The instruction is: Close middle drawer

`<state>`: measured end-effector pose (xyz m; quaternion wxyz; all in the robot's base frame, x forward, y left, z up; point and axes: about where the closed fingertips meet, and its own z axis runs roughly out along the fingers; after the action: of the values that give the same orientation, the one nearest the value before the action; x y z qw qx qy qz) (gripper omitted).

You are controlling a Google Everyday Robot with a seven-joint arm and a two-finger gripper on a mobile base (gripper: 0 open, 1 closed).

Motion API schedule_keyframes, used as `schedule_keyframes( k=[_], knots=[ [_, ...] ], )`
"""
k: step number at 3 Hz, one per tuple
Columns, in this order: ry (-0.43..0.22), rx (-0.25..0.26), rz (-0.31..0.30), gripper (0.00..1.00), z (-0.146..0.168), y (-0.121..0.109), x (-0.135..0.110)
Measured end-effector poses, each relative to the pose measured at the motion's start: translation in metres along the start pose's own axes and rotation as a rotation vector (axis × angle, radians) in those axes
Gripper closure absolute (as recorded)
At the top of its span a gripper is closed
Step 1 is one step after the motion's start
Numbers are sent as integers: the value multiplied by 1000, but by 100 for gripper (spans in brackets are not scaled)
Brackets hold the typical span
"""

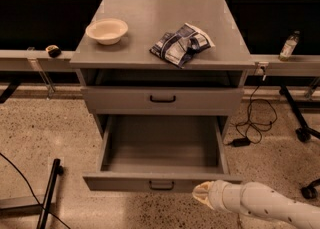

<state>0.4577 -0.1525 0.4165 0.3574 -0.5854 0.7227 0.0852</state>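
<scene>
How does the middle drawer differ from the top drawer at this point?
The middle drawer is pulled far out, its bare tray showing; the top drawer sits back at the cabinet, inside hidden. The middle drawer's front looks shallower than the top drawer's. The gripper is just before the middle drawer's front, near its right end, well below the top drawer. Both are grey with small black handles.

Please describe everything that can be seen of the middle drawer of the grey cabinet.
The middle drawer is grey, metal by its look, and stands level, pulled far out of the cabinet. Its wide tray holds nothing visible. A small black handle sits at the middle of its front. The gripper is just below the right part of that front, beside the handle; whether it touches the drawer cannot be told.
</scene>
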Motion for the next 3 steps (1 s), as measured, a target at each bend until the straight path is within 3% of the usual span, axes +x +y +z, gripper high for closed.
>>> schedule_keyframes(
  k=[1,3],
  knots=[
    [-25,32,14,100,18,-51,3],
    [7,22,2,100,30,-56,5]
  ],
)
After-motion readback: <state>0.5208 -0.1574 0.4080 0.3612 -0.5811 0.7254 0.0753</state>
